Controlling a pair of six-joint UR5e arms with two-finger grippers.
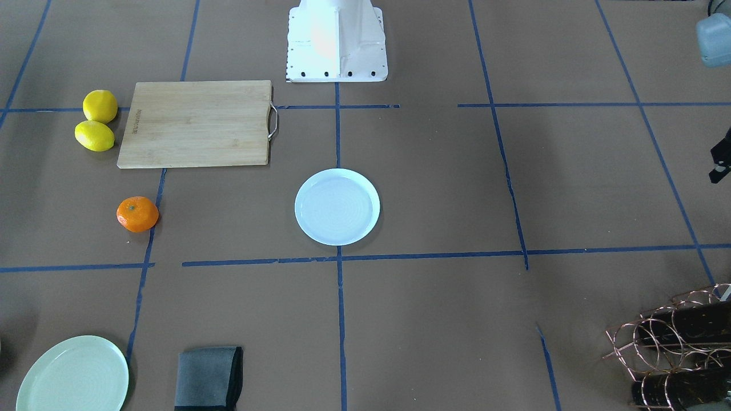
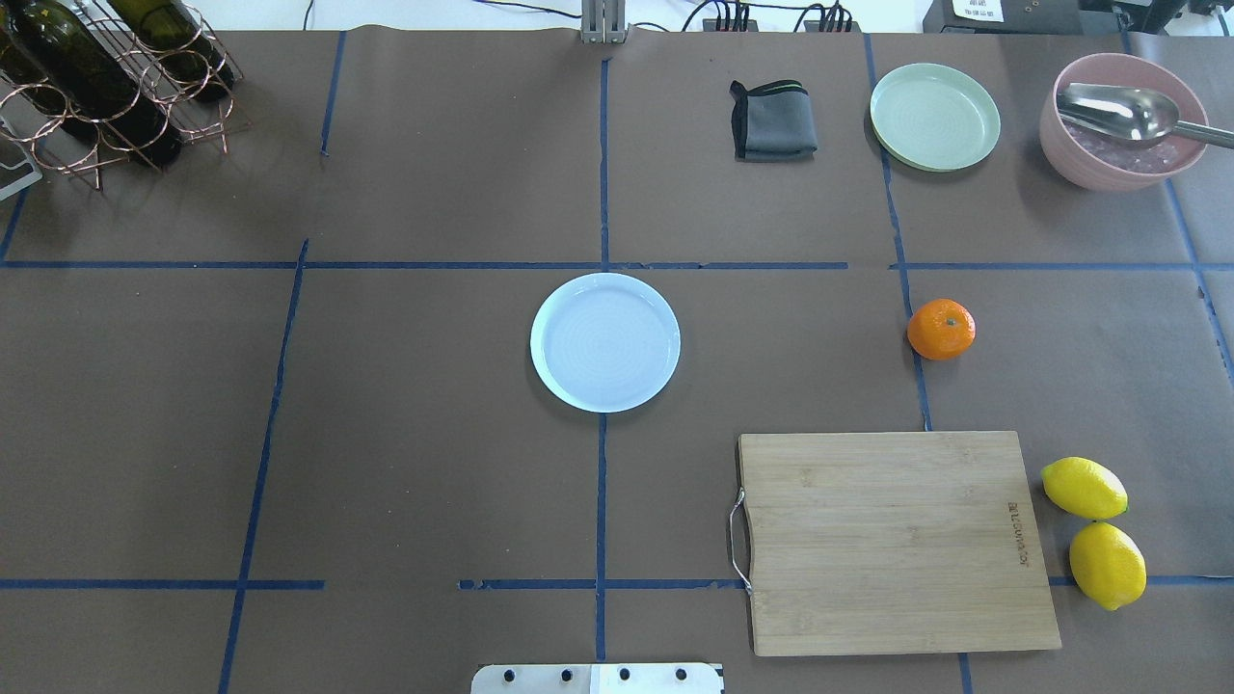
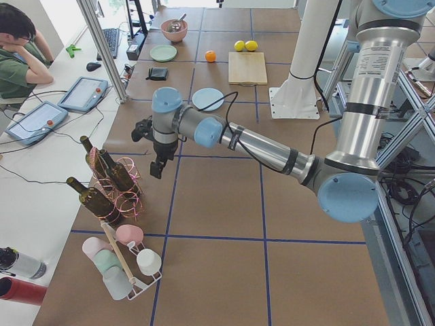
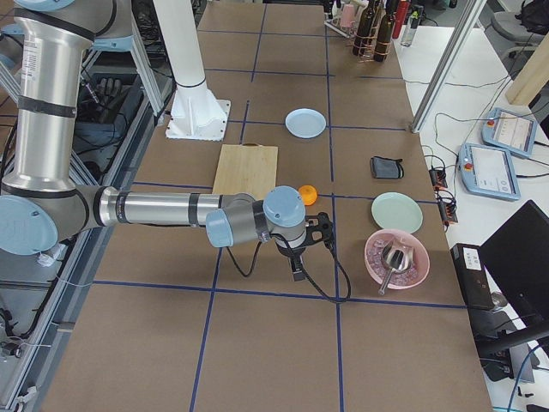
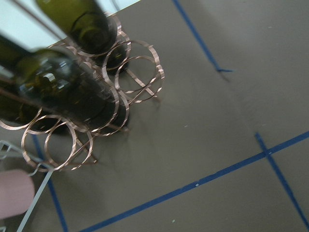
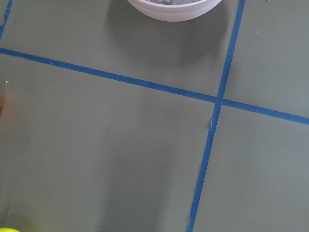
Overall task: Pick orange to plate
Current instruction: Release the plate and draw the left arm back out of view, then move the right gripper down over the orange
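The orange (image 2: pixel 941 329) lies on the brown table on the robot's right side, beyond the cutting board; it also shows as the orange (image 1: pixel 137 214) and, half hidden behind the near wrist, the orange (image 4: pixel 309 195). The pale bluish-white plate (image 2: pixel 605 342) sits bare at the table's middle, also plate (image 1: pixel 337 206). My right gripper (image 4: pixel 297 271) hangs above the table just this side of the orange; it is open. My left gripper (image 3: pixel 158 170) hovers beside the wine rack, far from both; it is open too.
A bamboo cutting board (image 2: pixel 897 540) lies near the base, with two lemons (image 2: pixel 1094 520) beside it. At the far right stand a pale green plate (image 2: pixel 934 117), a grey cloth (image 2: pixel 771 120) and a pink bowl with a spoon (image 2: pixel 1123 120). A copper wine rack with bottles (image 2: pixel 106 87) is far left.
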